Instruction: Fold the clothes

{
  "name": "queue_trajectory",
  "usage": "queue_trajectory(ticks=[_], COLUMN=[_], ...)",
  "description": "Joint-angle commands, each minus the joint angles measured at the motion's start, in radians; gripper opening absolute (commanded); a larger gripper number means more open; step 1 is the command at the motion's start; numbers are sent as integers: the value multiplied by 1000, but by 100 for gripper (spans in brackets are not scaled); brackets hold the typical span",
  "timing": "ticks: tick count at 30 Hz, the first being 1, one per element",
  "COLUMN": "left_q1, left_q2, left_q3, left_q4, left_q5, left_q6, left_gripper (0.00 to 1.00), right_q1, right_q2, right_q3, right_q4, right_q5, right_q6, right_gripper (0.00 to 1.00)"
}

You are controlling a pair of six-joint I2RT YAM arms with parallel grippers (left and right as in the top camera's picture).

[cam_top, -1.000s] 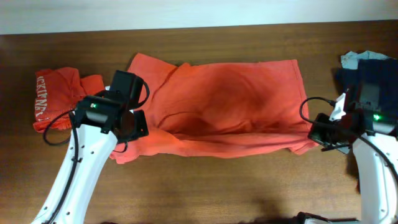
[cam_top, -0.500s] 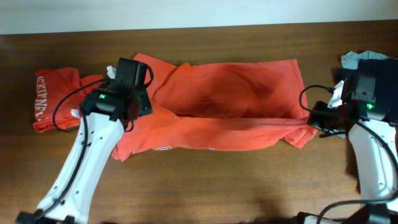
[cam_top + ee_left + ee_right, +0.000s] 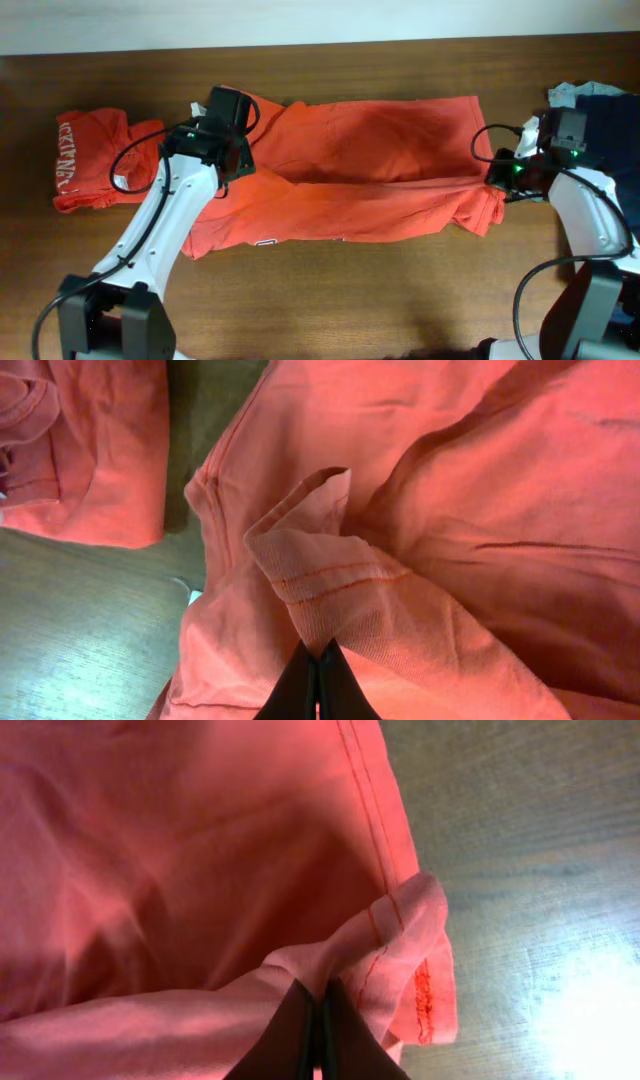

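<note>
A red-orange T-shirt [image 3: 370, 170] lies spread across the middle of the wooden table, its near edge lifted and carried toward the back. My left gripper [image 3: 232, 160] is shut on a fold of the shirt's left edge [image 3: 330, 610]. My right gripper [image 3: 497, 178] is shut on the shirt's right hem corner [image 3: 400, 945]. A second red-orange T-shirt [image 3: 95, 160], folded, with white lettering, lies at the far left; it also shows in the left wrist view [image 3: 90, 450].
A pile of dark navy and pale blue cloth [image 3: 600, 110] sits at the right edge of the table [image 3: 330, 300], behind my right arm. Bare wood runs along the front and the back.
Both grippers have moved toward the back of the table with the shirt's edge in them. The fold line has shifted back and more of the shirt's underside shows at the front.
</note>
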Motion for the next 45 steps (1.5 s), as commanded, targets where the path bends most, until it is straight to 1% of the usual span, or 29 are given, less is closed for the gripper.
queue_trajectory(ticks=[1,3,4,5,6,7,8,9,10,12,14,17,19,22,24,26,30,35,38,40,43,45], left_q1=[5,5,5,5,5,5,5,5,5,8,12,32,45,45,45,45,48,90,124,130,134,134], left_q2=[13,13,13,13,13,13,13,13,13,13,12,13,13,19,57,128,281,510,628,660,710,740], left_q3=[18,18,18,18,18,18,18,18,18,35,76,162,243,312,388,459,564,682,711,711,711,711], left_q4=[16,18,18,19,21,22,23,25,34,44,44,39,22,23,27,45,94,140,198,244,336,375], left_q5=[-19,-34,-41,-44,-44,-50,-60,-82,-106,-103,-64,78,140,145,144,143,124,68,69,68,54,50], left_q6=[-2,-2,-2,-2,-2,-2,-2,-1,12,56,105,192,198,206,244,277,283,296,298,314,378,395], left_gripper=[1,1,4,17,40,62,71,82,93,97,97,97,97,97,97,97,97,97,97,97,97,97], right_q1=[18,32,40,46,51,56,56,56,55,55,55,61,70,81,83,83,85,105,125,134,144,150], right_q2=[6,6,6,6,6,6,6,5,4,4,4,4,5,14,46,99,231,353,403,419,433,439], right_q3=[17,17,17,17,17,17,17,17,23,50,98,203,298,404,478,526,598,615,615,615,615,615], right_q4=[50,71,85,94,103,106,109,112,114,102,77,35,-22,-69,-87,-85,-82,-45,-3,15,32,38], right_q5=[-35,-31,-31,-30,-28,-27,-28,-28,-28,-29,-29,-36,-17,6,6,5,5,29,61,59,58,59], right_q6=[-38,-43,-43,-42,-42,-42,-42,-42,-42,-42,-45,-90,-117,-144,-155,-158,-162,-185,-203,-203,-203,-203], right_gripper=[4,4,5,13,36,65,77,83,85,85,85,85,85,85,85,85,85,84,84,84,84,84])
